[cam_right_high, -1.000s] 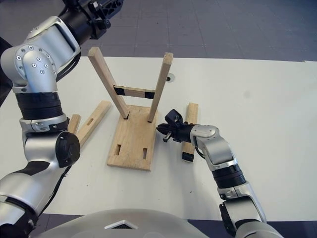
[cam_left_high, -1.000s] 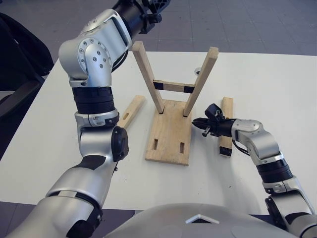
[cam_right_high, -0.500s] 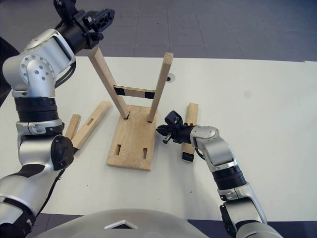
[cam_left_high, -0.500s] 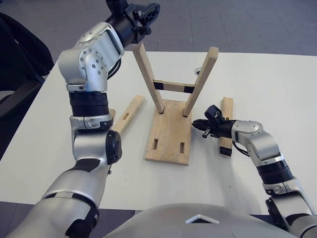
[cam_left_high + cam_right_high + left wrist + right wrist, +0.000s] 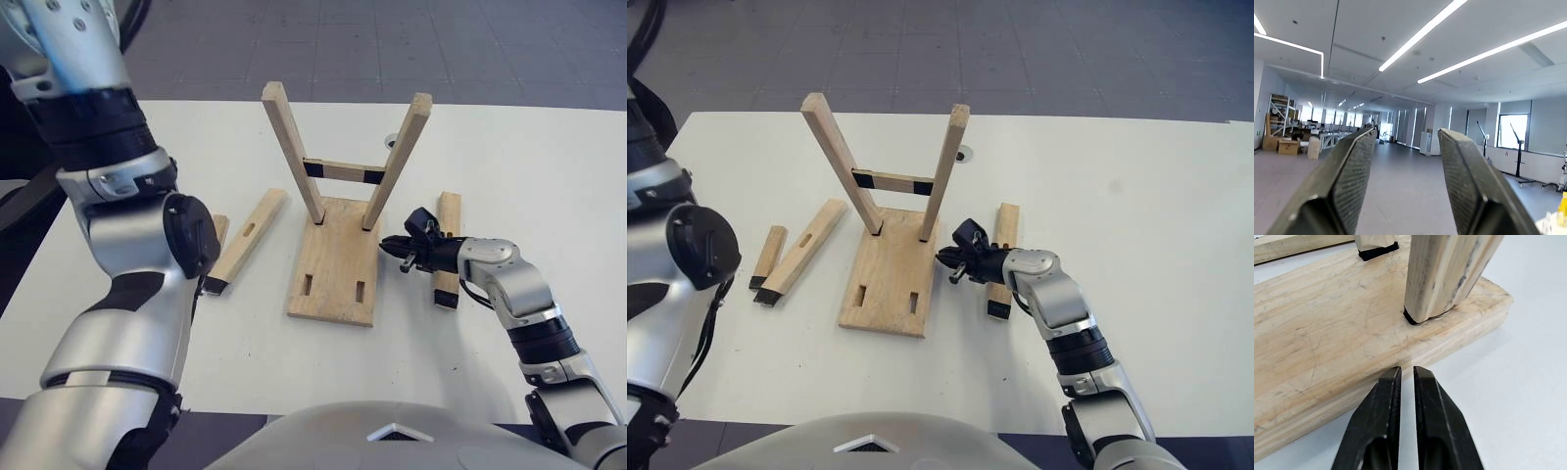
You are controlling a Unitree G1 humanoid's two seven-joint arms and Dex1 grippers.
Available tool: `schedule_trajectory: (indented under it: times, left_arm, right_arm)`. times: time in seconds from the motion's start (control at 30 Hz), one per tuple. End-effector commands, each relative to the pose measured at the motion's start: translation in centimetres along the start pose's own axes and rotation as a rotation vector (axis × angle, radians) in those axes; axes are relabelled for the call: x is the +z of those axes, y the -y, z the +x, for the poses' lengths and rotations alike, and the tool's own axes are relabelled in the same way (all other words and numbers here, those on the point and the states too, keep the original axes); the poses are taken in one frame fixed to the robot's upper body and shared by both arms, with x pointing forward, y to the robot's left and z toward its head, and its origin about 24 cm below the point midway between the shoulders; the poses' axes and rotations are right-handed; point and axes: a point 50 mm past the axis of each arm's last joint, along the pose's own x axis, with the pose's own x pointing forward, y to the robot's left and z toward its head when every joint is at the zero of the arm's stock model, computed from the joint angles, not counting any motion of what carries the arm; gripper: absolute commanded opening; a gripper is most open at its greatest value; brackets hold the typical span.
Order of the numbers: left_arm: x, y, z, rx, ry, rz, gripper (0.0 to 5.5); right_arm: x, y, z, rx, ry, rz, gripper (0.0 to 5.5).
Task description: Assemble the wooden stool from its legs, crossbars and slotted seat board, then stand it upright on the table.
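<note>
The left arm has swung up and away from the top of the left standing leg [image 5: 292, 152] and now leaves through the upper left of the head view. The left gripper [image 5: 1406, 137] faces the ceiling, fingers about half open and empty. This uncovers a slotted loose leg [image 5: 803, 250] and a short piece [image 5: 769, 255] lying at centre left of the table [image 5: 549, 196]. The seat board [image 5: 333, 264] lies flat at centre, unmoved. The left leg, the right standing leg [image 5: 397, 162] and the crossbar [image 5: 343, 170] sit at its far end, and its near slots are empty. The right gripper [image 5: 384, 243] has not shifted: fingers nearly together, holding nothing, tips just beside the board's right edge, another loose leg [image 5: 448, 220] behind it. Roughly half the stool looks built, and the second leg pair likely comes next.
</note>
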Motion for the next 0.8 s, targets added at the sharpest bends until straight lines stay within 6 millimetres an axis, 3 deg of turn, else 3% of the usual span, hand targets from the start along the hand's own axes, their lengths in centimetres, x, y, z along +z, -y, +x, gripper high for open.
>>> schedule_trajectory:
  times: [0.03, 0.1, 0.13, 0.17, 0.23, 0.3, 0.4, 0.47, 0.53, 0.63, 0.73, 0.8]
  left_arm:
    - [-14.8, -1.3, -5.5, 0.058, -0.605, -0.142, 2.35]
    - [-21.6, -0.2, -11.3, 0.056, -0.972, -0.200, 2.35]
    - [-23.8, 1.0, -14.4, 0.028, -1.120, -0.231, 2.35]
    - [-24.6, 1.5, -16.0, 0.011, -1.190, -0.203, 2.35]
    - [-23.0, 0.7, -14.1, 0.039, -1.093, -0.132, 2.35]
    - [-19.8, -0.7, -10.2, 0.080, -0.905, -0.068, 2.35]
    - [-13.0, -1.2, -4.8, 0.105, -0.483, 0.020, 2.35]
    - [-9.3, -1.1, -3.8, 0.112, -0.258, 0.026, 2.35]
    - [-7.1, -1.4, -4.7, 0.130, -0.131, -0.003, 2.35]
    - [-6.5, -3.1, -8.2, 0.193, -0.089, 0.039, 2.35]
    - [-8.1, -5.7, -13.4, 0.309, -0.162, 0.105, 2.35]
    - [-10.4, -7.0, -17.7, 0.373, -0.276, 0.123, 2.35]
  right_arm:
    - [0.0, -0.3, 0.0, 0.002, -0.004, -0.010, 0.46]
    - [-0.1, -0.4, 0.0, -0.003, -0.002, -0.004, 0.46]
    - [-0.1, -0.3, 0.0, -0.005, 0.000, -0.003, 0.46]
    - [0.0, -0.3, 0.1, -0.008, 0.002, -0.001, 0.46]
    - [-0.1, -0.1, -0.1, -0.011, 0.001, -0.001, 0.46]
    - [-0.2, -0.1, -0.2, -0.013, -0.003, 0.003, 0.46]
    - [-0.3, -0.2, -0.2, -0.012, -0.007, 0.007, 0.46]
    - [-0.3, -0.2, -0.2, -0.014, -0.004, 0.009, 0.46]
    - [0.1, -0.1, -0.8, -0.050, 0.034, 0.018, 0.46]
    - [1.8, -0.3, -2.8, -0.161, 0.192, 0.062, 0.46]
    - [3.1, -1.5, -5.0, -0.276, 0.324, 0.115, 0.46]
    - [3.2, -2.2, -6.1, -0.393, 0.348, 0.097, 0.46]
